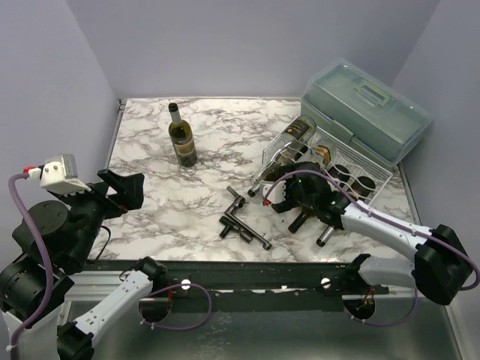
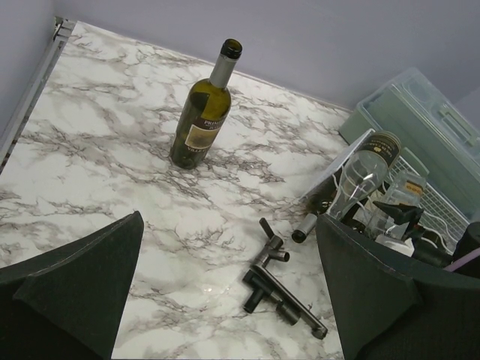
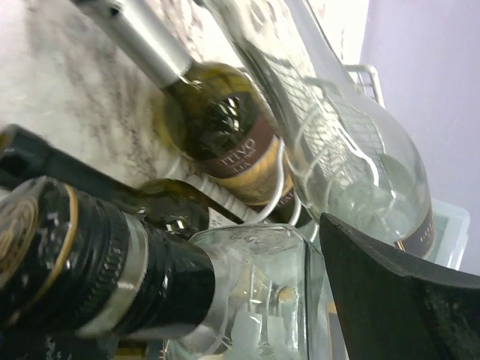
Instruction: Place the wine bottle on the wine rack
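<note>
Hovering over the table's (image 1: 150,217) near left corner, the left gripper (image 2: 229,221) gapes wide, holding nothing; the right gripper (image 1: 294,191), jaws also spread, hangs over the near left end of the wine rack (image 1: 375,180), which sits by the right edge with bottles (image 1: 289,142) lying in it; dark metal rods (image 1: 244,221) lie toward the near edge; the wine bottle (image 1: 181,139) stands upright toward the far left, outside the rack; a plastic box (image 1: 367,112) fills the far right corner.

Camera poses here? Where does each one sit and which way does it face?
Top external: high behind the bases, looking down on the table; left gripper and right gripper show.
Left wrist: high at left, facing across the table toward the wine rack; its two fingers flank the view.
Right wrist: close against bottles lying in the rack; one finger shows.
Shared: top and left wrist both see the standing wine bottle.
</note>
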Robot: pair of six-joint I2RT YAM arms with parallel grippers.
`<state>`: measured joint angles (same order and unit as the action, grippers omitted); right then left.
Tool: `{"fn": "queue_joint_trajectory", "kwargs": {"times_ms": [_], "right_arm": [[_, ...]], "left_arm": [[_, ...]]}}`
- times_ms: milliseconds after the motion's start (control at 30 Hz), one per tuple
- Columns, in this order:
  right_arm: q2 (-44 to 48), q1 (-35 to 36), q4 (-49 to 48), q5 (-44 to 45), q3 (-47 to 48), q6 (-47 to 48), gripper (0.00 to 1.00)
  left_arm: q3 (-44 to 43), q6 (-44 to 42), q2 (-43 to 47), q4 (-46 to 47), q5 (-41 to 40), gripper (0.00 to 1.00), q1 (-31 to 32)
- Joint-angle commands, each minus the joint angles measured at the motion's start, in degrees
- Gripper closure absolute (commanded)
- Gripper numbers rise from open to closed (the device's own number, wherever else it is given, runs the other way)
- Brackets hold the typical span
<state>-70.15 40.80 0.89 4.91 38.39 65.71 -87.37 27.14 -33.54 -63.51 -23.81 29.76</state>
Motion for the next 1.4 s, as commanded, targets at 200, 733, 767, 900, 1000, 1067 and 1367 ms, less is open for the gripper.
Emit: {"fn": "queue_joint_trajectory", "kwargs": {"times_ms": [200, 733, 767, 900, 1000, 1067, 1367], "right_arm": [[5.95, 4.0, 13.79, -7.37, 3.08, -2.84, 0.0], [-2.12, 4.18, -3.68, 15.67, 1.96, -11.96, 0.0], [-2.82, 4.2, -4.63, 16.92, 2.07, -12.64, 0.0], [-3.88, 3.75, -6.71, 19.8, 2.66, -15.65, 0.0], [-2.99, 3.28, -7.49, 19.23, 1.97, -15.79, 0.0], [-3.18, 2.94, -7.25, 19.86, 2.11, -16.05, 0.0], [1.51, 3.26, 5.32, 7.46, 3.97, -11.84, 0.0]], "left_arm": [[-1.31, -0.93, 0.17, -1.84, -1.21, 0.01, 0.39], [-0.63, 0.11, -2.13, 0.31, 0.96, 0.01, 0.39], [-0.69, 0.03, -2.05, 0.24, 0.96, 0.01, 0.39], [-1.22, -0.15, -1.48, -0.12, 0.42, 0.01, 0.43], [-1.24, -0.21, -1.28, -0.48, 0.0, 0.01, 0.39], [-1.06, -0.24, -1.42, -0.48, 0.09, 0.01, 0.39], [-0.68, -0.15, -1.6, -0.21, 0.52, 0.01, 0.39]]}}
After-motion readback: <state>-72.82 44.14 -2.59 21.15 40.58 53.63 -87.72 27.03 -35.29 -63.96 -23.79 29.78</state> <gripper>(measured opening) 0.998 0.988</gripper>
